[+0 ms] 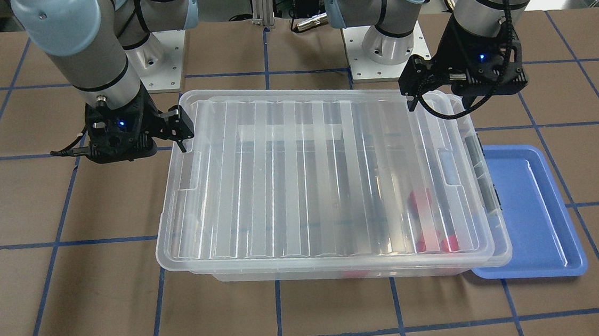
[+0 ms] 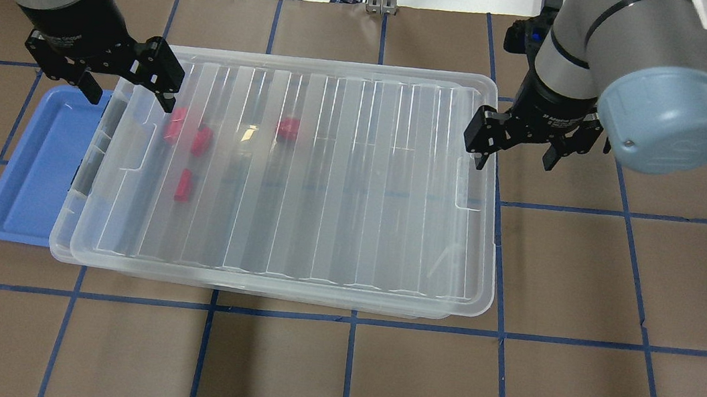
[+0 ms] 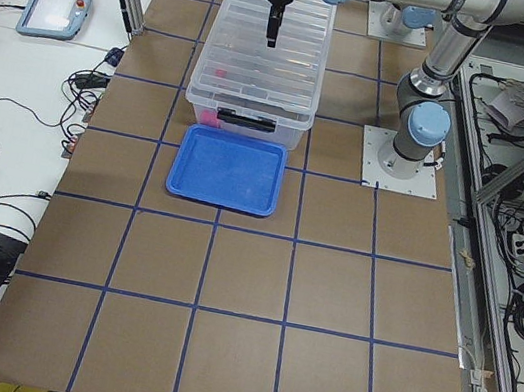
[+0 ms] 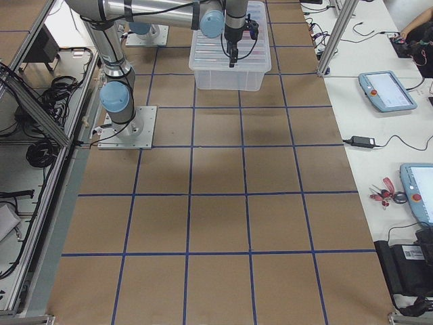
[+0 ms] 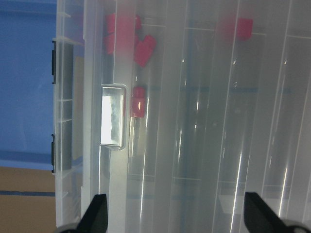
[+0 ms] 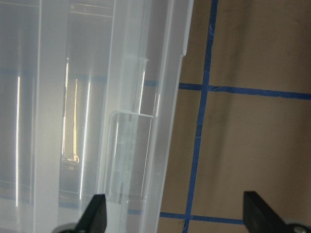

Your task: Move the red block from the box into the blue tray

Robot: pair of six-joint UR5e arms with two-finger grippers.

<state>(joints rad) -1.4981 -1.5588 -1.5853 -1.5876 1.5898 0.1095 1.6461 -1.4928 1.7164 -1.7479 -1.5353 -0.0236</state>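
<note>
The clear box (image 2: 329,175) lies mid-table with its ribbed lid (image 1: 305,173) on it, slightly askew. Several red blocks (image 2: 183,184) show blurred through the lid near the box's left end, also in the left wrist view (image 5: 138,102). The blue tray (image 2: 40,167) lies against that end, partly under the box's rim (image 1: 532,208), and is empty. My left gripper (image 2: 130,93) is open over the lid's left end, astride its edge (image 5: 177,218). My right gripper (image 2: 514,154) is open over the lid's right end (image 6: 175,218). Neither holds anything.
Grey latches (image 1: 484,175) hang on the box's tray-side end. The table is brown with a blue tape grid (image 2: 352,320). The arm bases (image 1: 386,49) stand behind the box. Side benches hold pendants and cables (image 3: 57,8).
</note>
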